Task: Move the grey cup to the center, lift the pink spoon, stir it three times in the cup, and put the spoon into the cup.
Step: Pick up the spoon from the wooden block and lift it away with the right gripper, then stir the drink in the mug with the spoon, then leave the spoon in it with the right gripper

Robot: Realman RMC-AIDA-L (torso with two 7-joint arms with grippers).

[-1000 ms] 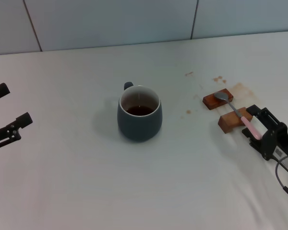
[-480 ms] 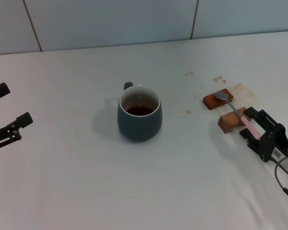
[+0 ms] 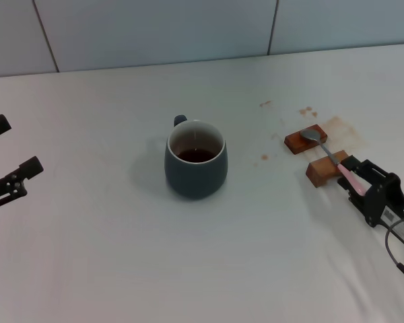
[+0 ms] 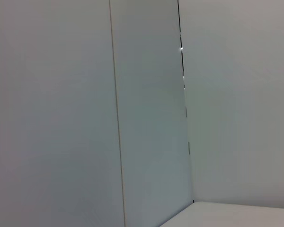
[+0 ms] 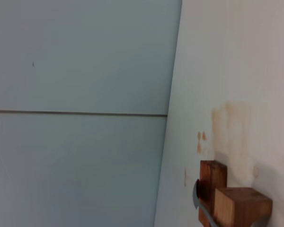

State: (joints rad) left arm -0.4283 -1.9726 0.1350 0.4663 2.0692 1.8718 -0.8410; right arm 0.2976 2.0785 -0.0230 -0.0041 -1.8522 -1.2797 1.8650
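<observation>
Even, diffuse overhead light, no harsh glare; table [image 3: 108, 256] reads bright w/ a slight cool cast. Soft faint shadow under the grey cup [image 3: 196, 167], towards its left. Wrist views look flat and low-contrast.

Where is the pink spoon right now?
In the head view, the pink spoon lies on the table's right side, bridging two wooden blocks, its pink handle end at the right claw, well right of the grey cup.

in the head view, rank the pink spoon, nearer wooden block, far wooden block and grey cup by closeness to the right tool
1. Slim pink-handled metal spoon, between the right tool's fingers.
2. Nearer brown wooden block, just beside.
3. Farther brown wooden block, beyond it.
4. Squat blue-grey ceramic cup, table centre.
</observation>
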